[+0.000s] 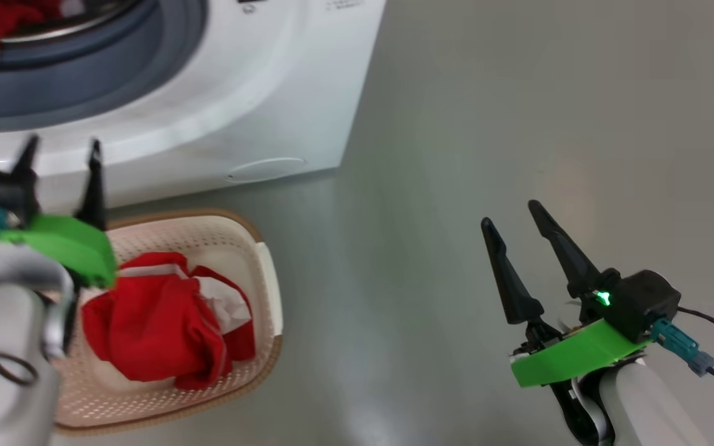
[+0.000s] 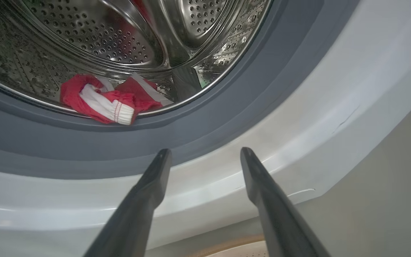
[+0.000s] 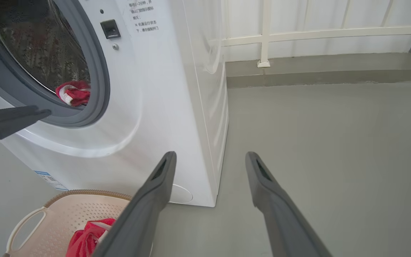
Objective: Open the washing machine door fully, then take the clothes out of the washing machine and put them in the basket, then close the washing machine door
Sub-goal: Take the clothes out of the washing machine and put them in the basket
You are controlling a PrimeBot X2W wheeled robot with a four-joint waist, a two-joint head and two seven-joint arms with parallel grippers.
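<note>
Left gripper (image 2: 205,151) spread wide and empty — red clothes (image 2: 98,101) lie at the drum's (image 2: 120,50) front lip

Soft, even daylight; left pincer (image 1: 63,144) looks blurred.

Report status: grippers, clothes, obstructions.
Both grippers open, empty: left gripper facing the white washing machine's grey ring, right gripper over grey floor. One red white-trimmed garment in cream perforated plastic basket; second red garment at steel drum's lip. Opening unobstructed.
</note>
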